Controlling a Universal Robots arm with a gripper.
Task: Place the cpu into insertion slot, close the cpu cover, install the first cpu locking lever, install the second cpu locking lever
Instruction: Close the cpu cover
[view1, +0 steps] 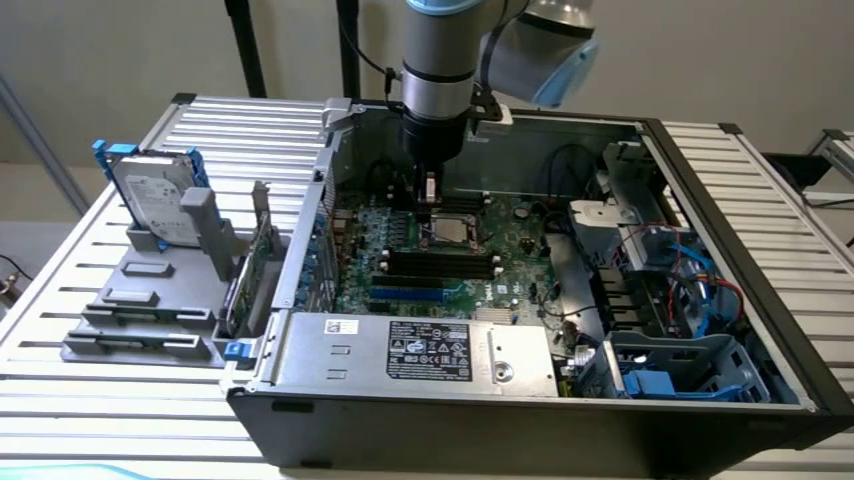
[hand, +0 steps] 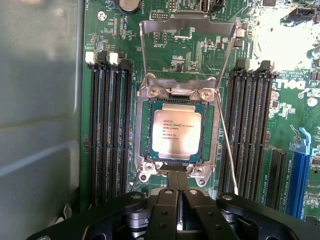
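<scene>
Counted one cpu (hand: 177, 131), seated flat in the one insertion slot (hand: 145, 127). Found the single cpu cover (hand: 187, 19) tipped up and open, one thin locking lever (hand: 227, 150) slanting alongside. Saw two banks of black memory slots (hand: 107, 135) flanking the slot. Caught the hand (hand: 177, 182) poised over the slot's edge opposite the cover, fingers pressed together on nothing. Noted one hard drive (view1: 154, 190) upright on the desk (view1: 80, 400) beside the open computer case (view1: 534, 430).
</scene>
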